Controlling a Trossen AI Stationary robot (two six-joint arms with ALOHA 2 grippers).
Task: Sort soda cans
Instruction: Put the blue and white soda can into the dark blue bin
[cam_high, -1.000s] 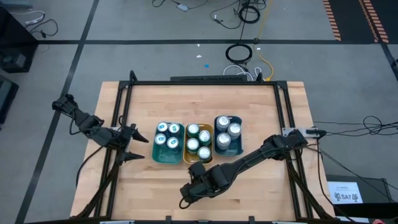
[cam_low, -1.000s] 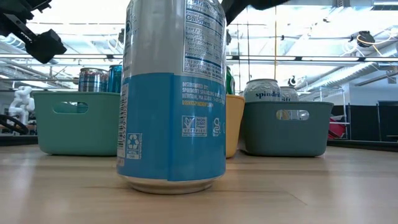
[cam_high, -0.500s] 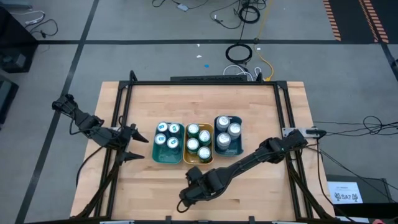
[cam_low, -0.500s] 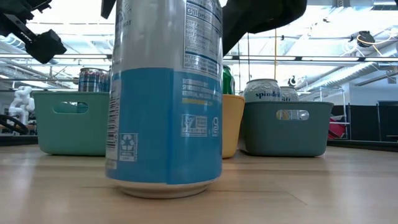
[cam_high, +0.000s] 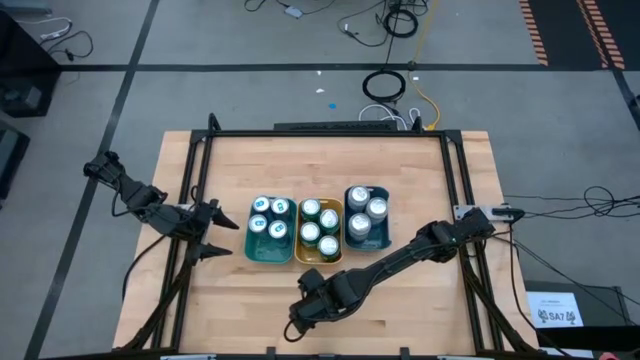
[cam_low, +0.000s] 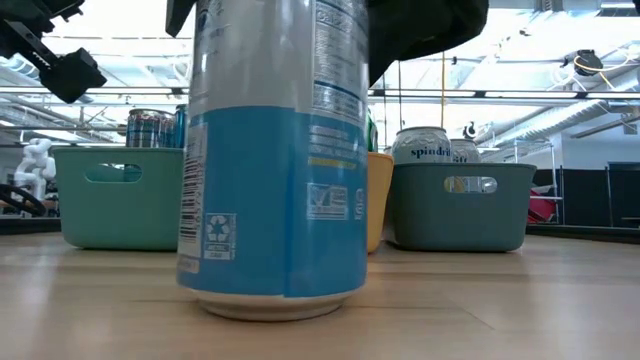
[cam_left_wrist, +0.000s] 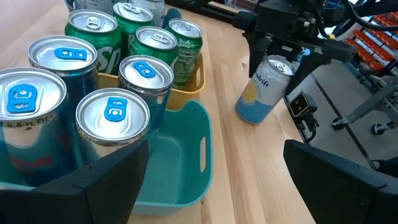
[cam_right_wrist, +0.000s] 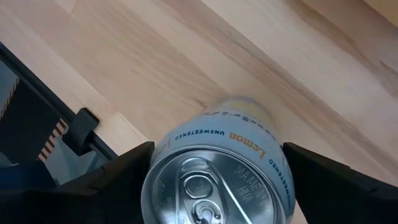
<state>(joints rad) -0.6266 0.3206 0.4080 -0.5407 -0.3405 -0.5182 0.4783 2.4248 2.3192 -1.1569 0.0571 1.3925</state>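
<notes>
**Twelve cans: one at the near edge, eleven in three trays**

Reading the high view as a clock face with 12 at the far edge, we find one loose soda can, the lemon can (cam_low: 275, 180), nearest to us. It stands upright on the table (cam_high: 420, 170) at about 6 o'clock, close to the front edge, silver-white above and blue below. The right pincer (cam_right_wrist: 216, 155) sits over its top. Its fingers (cam_right_wrist: 112, 180) press on either side of the can, pinching it as far as we can tell. From above, the right arm hides this can completely.

Behind it, at the table's centre, three trays stand side by side.
- The teal tray (cam_high: 270, 258) is toward 9 o'clock and holds four cans with blue tabs (cam_left_wrist: 112, 106).
- The yellow tray (cam_left_wrist: 194, 74) is in the middle and holds four green cans (cam_left_wrist: 152, 40).
- The blue-grey tray (cam_high: 368, 243) is toward 3 o'clock and holds three silver-topped cans (cam_high: 377, 208).

From table height the lemon can blocks most of the yellow tray, so only a sliver of it shows.

The left pincer (cam_high: 222, 237) waits just at 9 o'clock of the teal tray, fingers spread wide with nothing between them.

A black frame (cam_high: 320, 132) runs along the table's edges. On the floor past 12 o'clock lies a coil of cable (cam_high: 385, 85).
</notes>
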